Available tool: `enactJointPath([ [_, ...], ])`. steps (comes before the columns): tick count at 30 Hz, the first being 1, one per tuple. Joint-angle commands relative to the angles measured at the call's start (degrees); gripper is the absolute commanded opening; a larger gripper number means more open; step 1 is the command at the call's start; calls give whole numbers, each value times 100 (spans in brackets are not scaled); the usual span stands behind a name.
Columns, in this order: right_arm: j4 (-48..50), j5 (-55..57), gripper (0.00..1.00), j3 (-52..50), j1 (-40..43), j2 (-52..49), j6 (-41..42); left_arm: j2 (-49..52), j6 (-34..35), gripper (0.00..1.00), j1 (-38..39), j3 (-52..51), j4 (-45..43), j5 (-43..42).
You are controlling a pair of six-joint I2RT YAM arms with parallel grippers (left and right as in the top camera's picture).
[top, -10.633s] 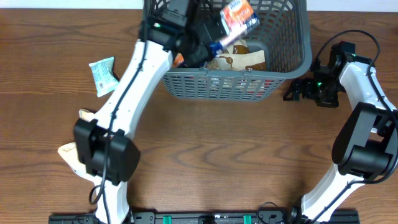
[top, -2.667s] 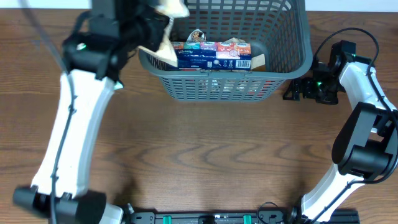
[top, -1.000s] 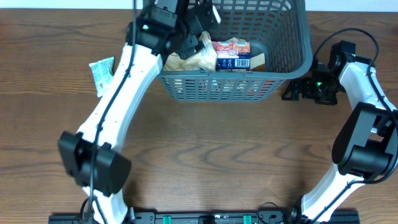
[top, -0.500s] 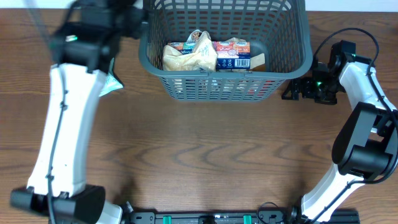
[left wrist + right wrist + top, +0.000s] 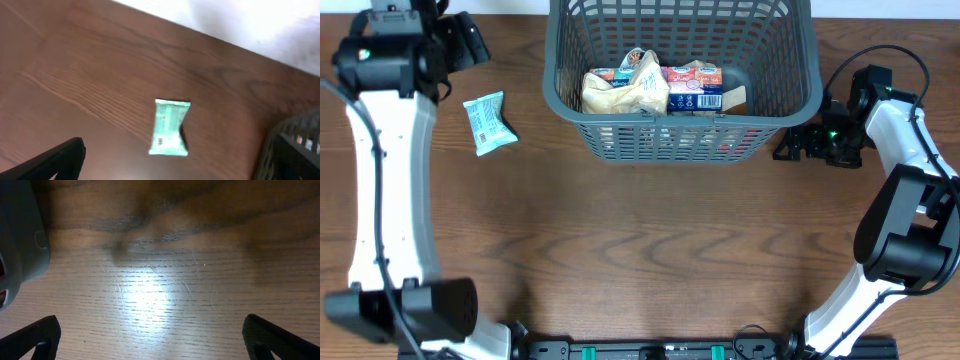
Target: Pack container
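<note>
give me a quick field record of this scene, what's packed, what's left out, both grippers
container: dark grey slotted basket, far middle of the table
inside: tan bag, blue and white packet, other packets partly hidden
left out: green packet, flat on the table, left of the container, apart from it
left gripper: open, empty, at the far left, beyond the green packet
right gripper: open, empty, low beside the container's right near corner
</note>
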State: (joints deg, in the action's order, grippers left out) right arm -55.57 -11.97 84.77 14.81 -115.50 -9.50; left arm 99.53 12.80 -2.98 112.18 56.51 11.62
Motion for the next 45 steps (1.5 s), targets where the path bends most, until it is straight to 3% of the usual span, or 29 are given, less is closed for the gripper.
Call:
enactJointPath([
  [1,11,-48,99,-9,-55,-20,-44,332,758,99,-127,-83,-116,-461],
  [10,9,-48,99,-9,-55,-20,-94,1228,1172,99,-442,-83,262,-866],
  [17,11,-48,99,-9,-55,-20,-133,2041,968,99,-444,-85,713,-868],
  [27,11,-46,99,-9,-55,-20,-133,2645,216,99,-444,-85,640,-866],
  [45,-85,-46,99,-9,-55,-20,-131,3386,13,99,-444,-90,424,-876],
])
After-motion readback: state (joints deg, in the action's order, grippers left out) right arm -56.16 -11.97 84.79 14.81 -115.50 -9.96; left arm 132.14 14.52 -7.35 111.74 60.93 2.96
